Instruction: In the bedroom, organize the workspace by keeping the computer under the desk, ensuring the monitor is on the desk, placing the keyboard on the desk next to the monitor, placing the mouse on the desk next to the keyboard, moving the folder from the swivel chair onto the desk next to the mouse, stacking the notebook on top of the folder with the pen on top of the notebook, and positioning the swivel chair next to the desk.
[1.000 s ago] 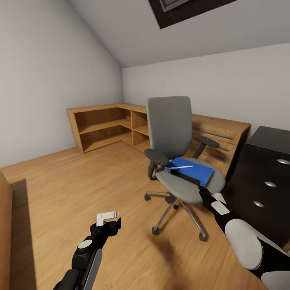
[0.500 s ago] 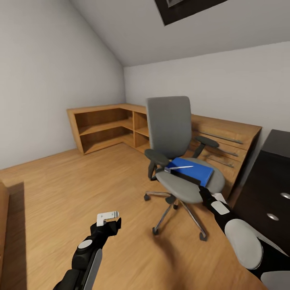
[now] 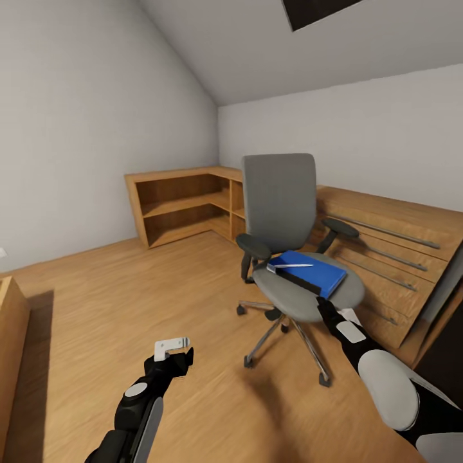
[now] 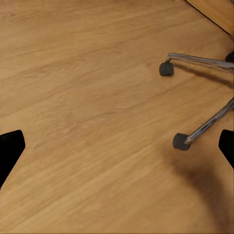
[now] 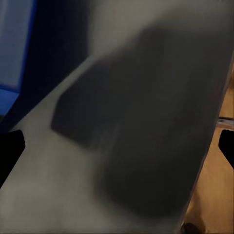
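Observation:
The swivel chair (image 3: 280, 193) stands mid-room on its chrome star base (image 4: 204, 126). On its grey seat (image 5: 146, 122) lies the blue folder (image 3: 319, 272), with the white pen (image 3: 294, 265) on top. A dark strip that looks like the notebook (image 3: 294, 279) runs along the folder's near edge. My right gripper (image 3: 321, 307) is at the seat's front rim, open, with the seat close before it and blue at one side. Low over the wood floor, my left gripper (image 3: 172, 344) is open and empty. A sliver of the black desk (image 3: 451, 344) shows at far right.
A light-wood corner shelf unit (image 3: 186, 202) and a low drawer cabinet (image 3: 392, 257) line the back wall behind the chair. A wooden edge (image 3: 13, 334) stands at the far left. Bare wood floor (image 3: 128, 283) spreads between me and the shelves. A skylight (image 3: 321, 9) is overhead.
The whole picture has shifted: the black desk has slid almost out at the right and the shelf unit has drifted right. Both arms keep the same pose, and the chair stays near the right gripper.

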